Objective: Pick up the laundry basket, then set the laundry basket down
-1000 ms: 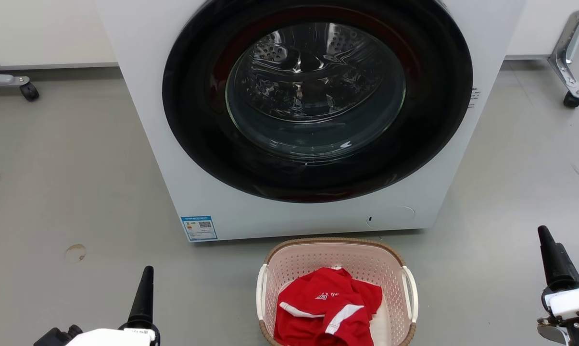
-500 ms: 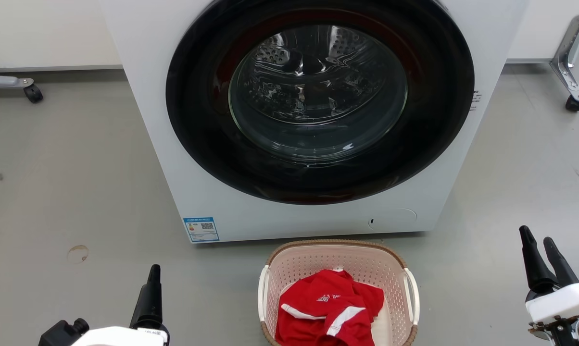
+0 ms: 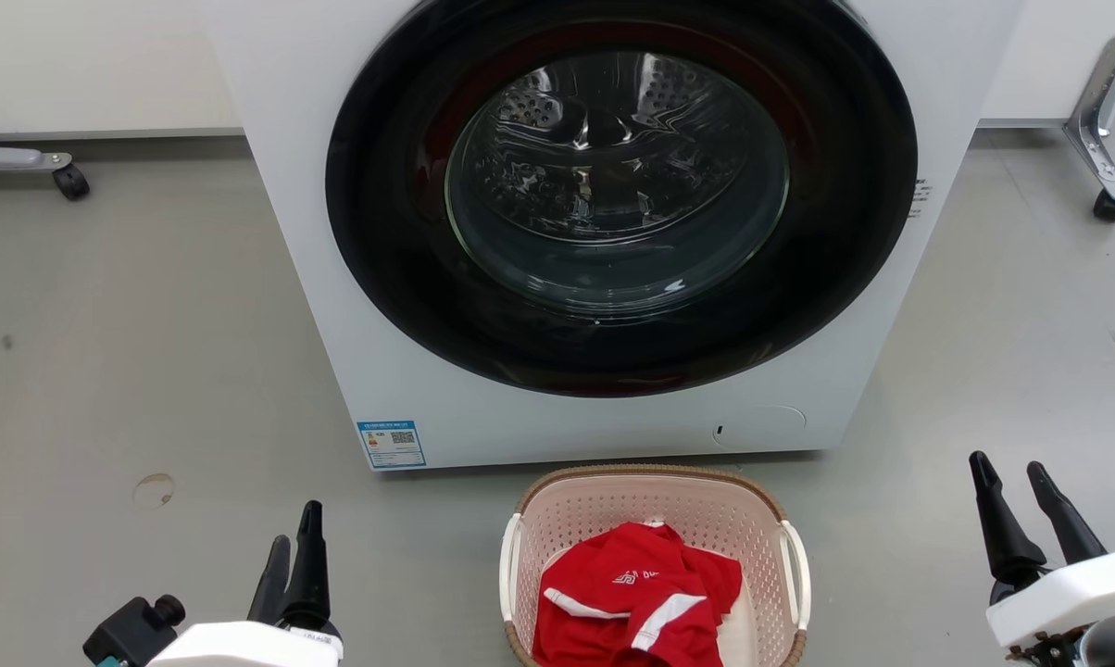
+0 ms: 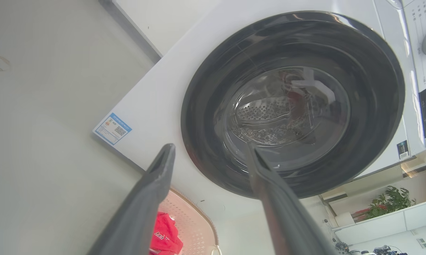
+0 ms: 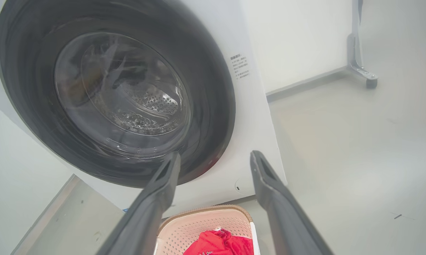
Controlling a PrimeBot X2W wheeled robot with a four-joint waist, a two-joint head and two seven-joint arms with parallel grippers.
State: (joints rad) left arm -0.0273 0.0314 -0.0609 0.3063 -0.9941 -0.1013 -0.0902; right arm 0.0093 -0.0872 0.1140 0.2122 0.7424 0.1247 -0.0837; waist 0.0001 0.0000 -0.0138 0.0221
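The laundry basket (image 3: pixel 645 474) sits on the grey floor (image 3: pixel 131 352) directly in front of the washer (image 3: pixel 335 306), just short of its bottom edge and below its round dark door (image 3: pixel 618 199), which is closed. A crumpled red shirt (image 3: pixel 636 602) with white stripes lies inside the basket. The basket's white handles face out to either side, and neither gripper touches them.

The left gripper (image 3: pixel 295 526) hovers in front of the washer's left corner, well off to the side of the basket. The left wrist view shows its two dark fingers spread apart with nothing between them, pointing at the lower part of the washer door. The right gripper (image 3: pixel 1008 463) hovers in front of the washer's right corner, also well apart from the basket, its fingers likewise parted and empty.

A blue label (image 3: pixel 391 444) is stuck low on the washer's front near its left corner. A caster wheel (image 3: pixel 71 182) stands on the floor to the left of the washer, and a second caster (image 3: pixel 1110 205) to its right.
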